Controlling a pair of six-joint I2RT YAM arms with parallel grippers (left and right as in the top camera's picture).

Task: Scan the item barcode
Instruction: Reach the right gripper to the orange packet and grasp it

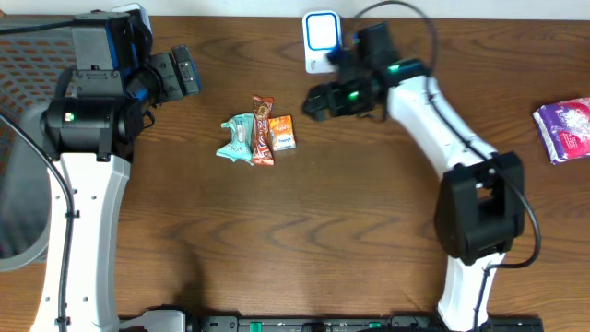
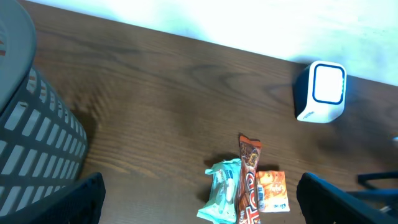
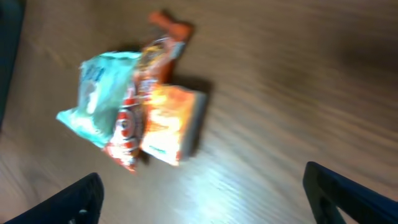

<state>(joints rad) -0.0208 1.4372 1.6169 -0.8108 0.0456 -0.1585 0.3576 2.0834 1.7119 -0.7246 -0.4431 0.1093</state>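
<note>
My claw: my right gripper (image 1: 315,101) stood spread wide, holding nothing.
Item: the orange box (image 1: 282,132) lay flat mid-table, its side against the brown bar (image 1: 262,129), with the teal packet (image 1: 236,136) beyond.
Relative to claw: near, ahead of my fingers, not touching.
Handling: I judged it light, stiffish card, crushable.
Hold: probably its free ends, clear of the bar.
</note>
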